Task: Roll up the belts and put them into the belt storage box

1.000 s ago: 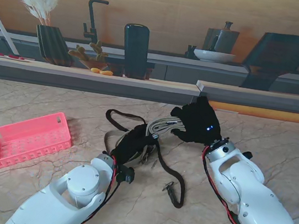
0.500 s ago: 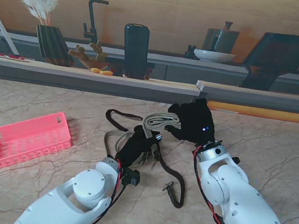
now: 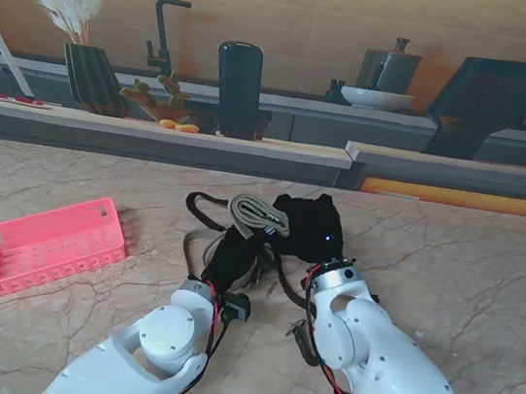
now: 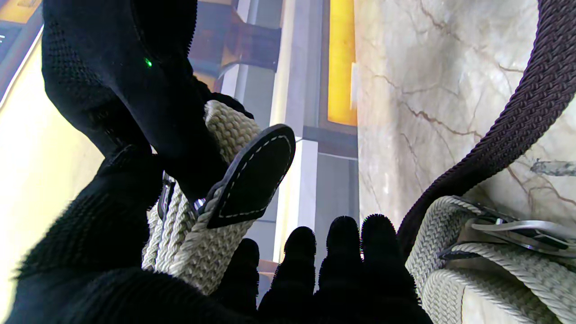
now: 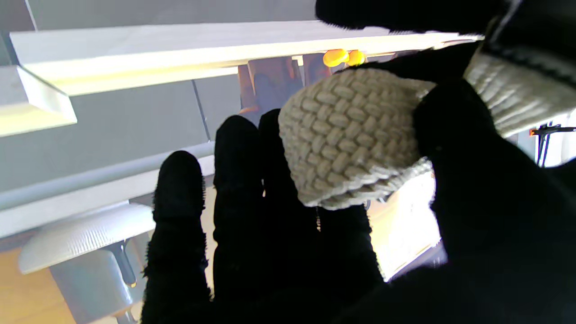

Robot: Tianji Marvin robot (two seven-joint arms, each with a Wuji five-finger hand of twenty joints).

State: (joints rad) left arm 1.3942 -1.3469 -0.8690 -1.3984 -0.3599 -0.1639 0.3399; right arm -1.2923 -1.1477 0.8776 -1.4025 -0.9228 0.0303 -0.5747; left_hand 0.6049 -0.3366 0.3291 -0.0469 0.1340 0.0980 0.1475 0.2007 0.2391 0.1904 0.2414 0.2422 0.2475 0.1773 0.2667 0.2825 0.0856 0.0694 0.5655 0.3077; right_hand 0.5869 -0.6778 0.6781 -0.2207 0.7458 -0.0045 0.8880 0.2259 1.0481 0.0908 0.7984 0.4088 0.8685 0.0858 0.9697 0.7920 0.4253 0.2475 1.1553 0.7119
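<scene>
Beige woven fabric belt, folded into a short bundle, is raised off the marble tabletop between the 2 black-gloved hands, near the tabletop's centre. The right hand is closed on one end of it: the right wrist view shows thumb and fingers pinching the rounded woven fold. The left hand is open at the other end; its wrist view shows beige layers and a dark stitched leather tip against the right hand, with 4 fingertips extended alongside. A dark brown woven belt lies loosely curved on the tabletop around and beneath both hands, beside further beige loops and a metal buckle. The pink slotted plastic storage box sits well apart to the left. Both forearms converge toward the middle, wrists close together.
</scene>
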